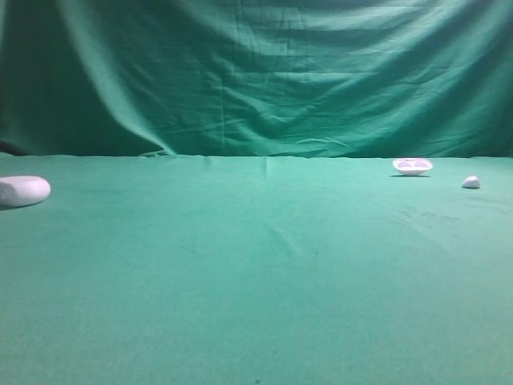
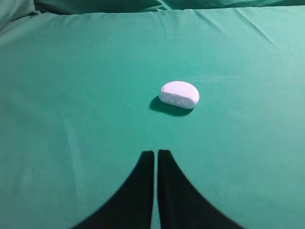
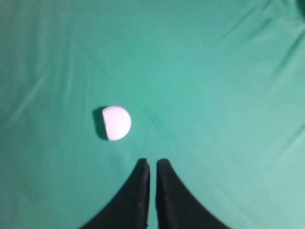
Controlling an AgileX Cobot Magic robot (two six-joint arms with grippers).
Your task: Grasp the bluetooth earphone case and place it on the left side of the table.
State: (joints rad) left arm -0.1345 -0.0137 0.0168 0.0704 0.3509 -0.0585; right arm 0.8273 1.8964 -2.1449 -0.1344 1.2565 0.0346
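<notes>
The smooth white plastic oblong earphone case [image 1: 22, 191] lay on the green cloth counter [image 1: 256, 289] at its left edge. The left gripper [image 2: 156, 153] was closed and empty, short of the case. The right gripper [image 3: 152, 163] was likewise closed, holding nothing, near a small white lump [image 3: 116, 122]

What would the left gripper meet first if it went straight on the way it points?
Probably the bluetooth earphone case, lying slightly right of the left gripper line; depth is unclear, so it might pass beside it over the table.
</notes>
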